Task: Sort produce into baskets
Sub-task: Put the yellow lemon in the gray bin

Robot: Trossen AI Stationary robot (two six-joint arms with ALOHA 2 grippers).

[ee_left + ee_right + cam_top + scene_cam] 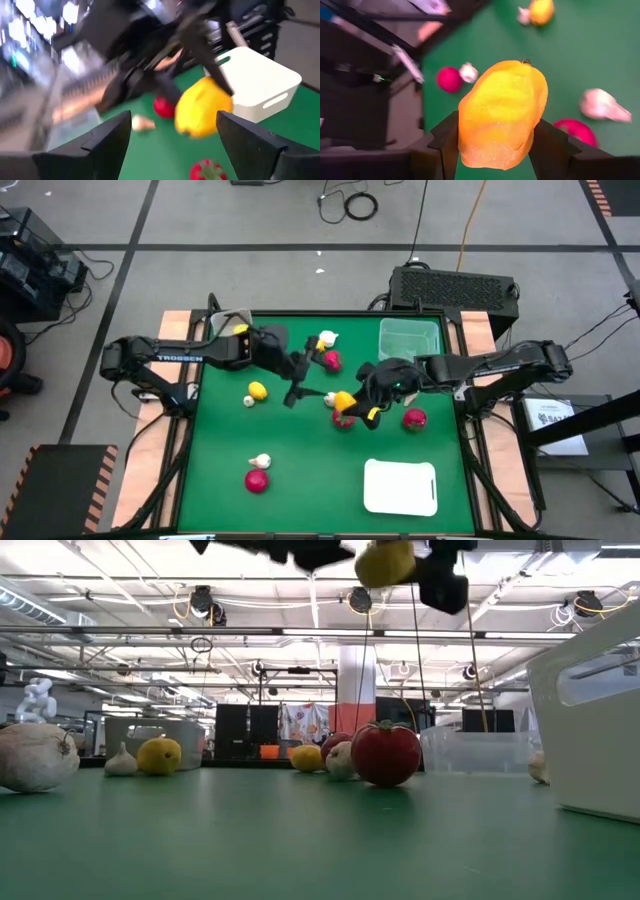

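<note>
Clearly the right hand [352,408] is clenched on a yellow bell pepper [502,114], held above the middle of the green tabletop [310,470]. Facing it, the left hand [297,378] is spread wide and grips nothing. Far right, the clear green bin [410,340] looks bare inside; near right, the white tray [401,486] shows nothing on top. Except for a yellow piece in the grey bin at the back left, all remaining produce lies loose on the tabletop.

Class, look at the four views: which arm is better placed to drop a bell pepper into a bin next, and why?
The right. Its tool is shut on a bell pepper, lifted off the table near the clear bin. The left tool is open and holds nothing.
</note>
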